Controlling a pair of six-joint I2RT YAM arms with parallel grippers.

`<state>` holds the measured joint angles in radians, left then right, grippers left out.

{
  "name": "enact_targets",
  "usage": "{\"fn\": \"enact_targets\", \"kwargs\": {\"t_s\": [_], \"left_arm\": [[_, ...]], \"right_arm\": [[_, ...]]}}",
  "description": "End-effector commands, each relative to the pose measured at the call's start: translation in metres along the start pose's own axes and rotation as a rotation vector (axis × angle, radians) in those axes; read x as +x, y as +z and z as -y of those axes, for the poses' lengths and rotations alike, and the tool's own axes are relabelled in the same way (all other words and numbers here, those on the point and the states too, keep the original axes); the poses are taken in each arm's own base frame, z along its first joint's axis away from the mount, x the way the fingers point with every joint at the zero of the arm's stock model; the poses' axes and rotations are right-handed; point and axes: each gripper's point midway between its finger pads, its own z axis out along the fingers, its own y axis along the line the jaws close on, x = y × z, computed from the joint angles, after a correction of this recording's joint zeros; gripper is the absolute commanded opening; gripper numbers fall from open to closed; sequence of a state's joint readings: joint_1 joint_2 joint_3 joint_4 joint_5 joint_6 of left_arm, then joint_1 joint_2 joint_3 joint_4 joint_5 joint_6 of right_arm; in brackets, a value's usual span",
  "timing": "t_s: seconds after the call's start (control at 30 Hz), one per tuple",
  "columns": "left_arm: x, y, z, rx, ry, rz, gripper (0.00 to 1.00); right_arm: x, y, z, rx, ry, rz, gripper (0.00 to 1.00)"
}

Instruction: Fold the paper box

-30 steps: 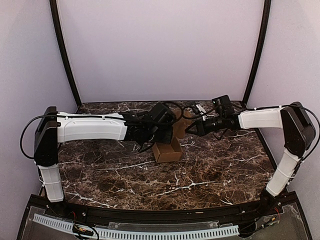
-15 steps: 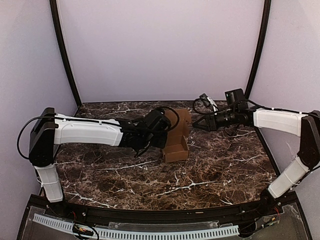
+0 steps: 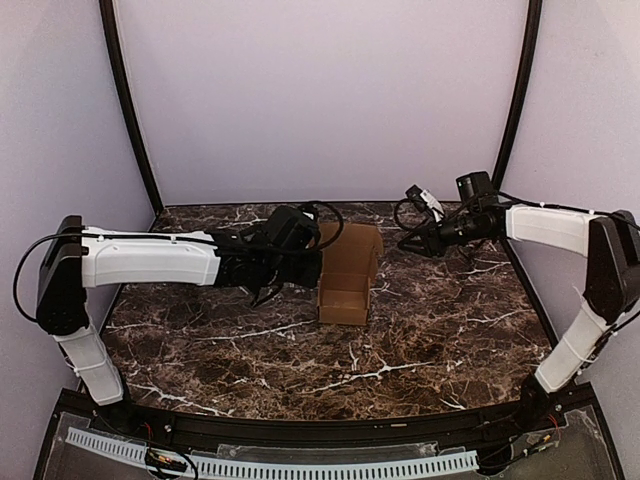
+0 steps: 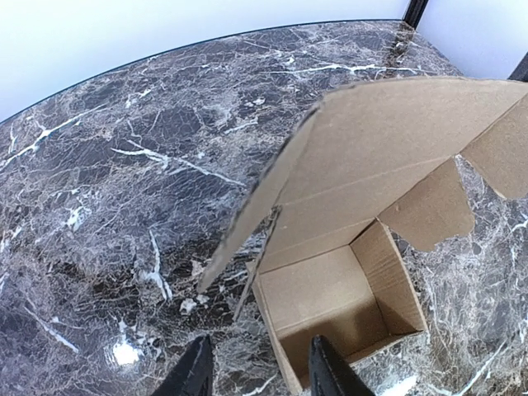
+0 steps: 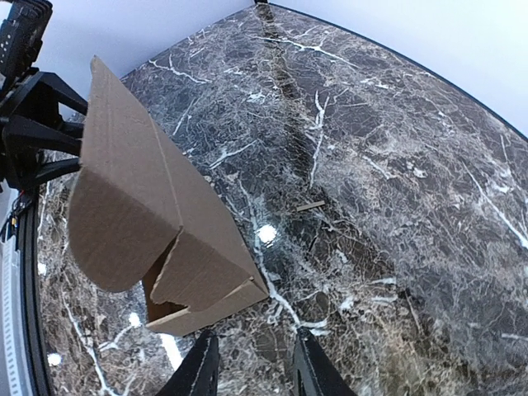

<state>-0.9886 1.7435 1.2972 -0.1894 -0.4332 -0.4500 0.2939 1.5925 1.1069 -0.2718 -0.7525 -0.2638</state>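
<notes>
The paper box [image 3: 343,299] is plain brown cardboard, standing mid-table with its cavity open upward and its lid flap [image 3: 351,250] raised at the back. Seen from the left wrist, the empty inside of the box [image 4: 330,297] and the big lid [image 4: 388,140] show. My left gripper [image 3: 266,291] hovers just left of the box, open and holding nothing [image 4: 260,375]. My right gripper [image 3: 409,244] sits off the box's far right, also open and empty [image 5: 254,375]. The right wrist view shows the box [image 5: 165,223] from outside, apart from the fingers.
The dark marble table [image 3: 430,330] runs to purple walls at the back and sides. A small tan sliver [image 5: 311,205] lies on the marble behind the box. Black frame posts [image 3: 128,110] stand at the back corners.
Both grippers have opened and let go of the box. The left drew back leftward, the right drew back rightward. The lid flap now stands up, and the box sits slightly further right.
</notes>
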Motion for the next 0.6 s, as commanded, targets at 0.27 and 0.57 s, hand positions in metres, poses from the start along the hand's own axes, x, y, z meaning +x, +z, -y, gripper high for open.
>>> {"fn": "enact_targets", "kwargs": {"t_s": [0.27, 0.57], "left_arm": [[0.003, 0.022, 0.018, 0.085, 0.123, -0.035, 0.19], [0.003, 0.033, 0.024, 0.106, 0.194, 0.009, 0.01]], "right_arm": [[0.011, 0.042, 0.002, -0.203, -0.207, 0.003, 0.35], [0.02, 0.049, -0.025, -0.256, -0.238, -0.005, 0.35]]}}
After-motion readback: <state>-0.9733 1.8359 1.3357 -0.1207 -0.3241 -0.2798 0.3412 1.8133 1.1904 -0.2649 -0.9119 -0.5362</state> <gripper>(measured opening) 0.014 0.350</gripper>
